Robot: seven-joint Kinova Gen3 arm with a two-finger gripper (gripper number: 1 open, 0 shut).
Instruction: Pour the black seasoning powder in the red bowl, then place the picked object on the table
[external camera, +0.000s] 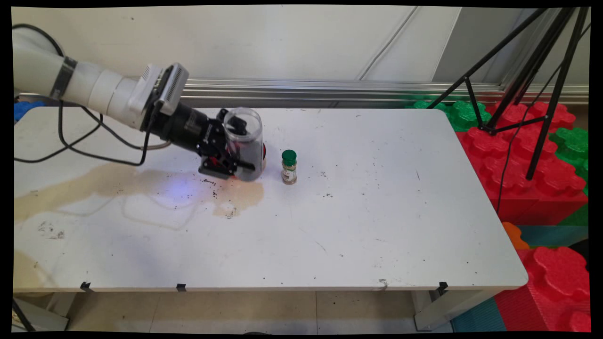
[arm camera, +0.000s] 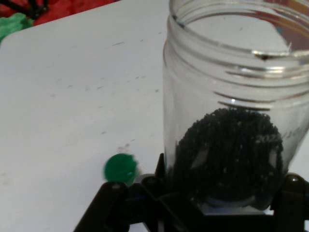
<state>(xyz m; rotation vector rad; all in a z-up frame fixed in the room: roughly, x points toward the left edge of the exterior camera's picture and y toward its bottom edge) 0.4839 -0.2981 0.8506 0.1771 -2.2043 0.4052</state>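
Hand [external camera: 233, 155] clamped on clear glass jar [external camera: 245, 141]; lifted off the tabletop [external camera: 358, 226] or resting on it, can't tell.
Jar sits between the fingers, open mouth up, long axis near vertical, dark granules [arm camera: 227, 154] in its bottom. Small green-capped spice bottle [external camera: 289, 167] stands upright just beyond the jar; label unreadable. Brown stain [external camera: 94, 183] under the hand.

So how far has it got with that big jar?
Done, by the look of it: the claw is shut on the open clear jar, part full of dark grains. In hand: the jar; lifted off the white table or resting on it, I can't tell. Untouched: the small green-capped bottle stands beside it.
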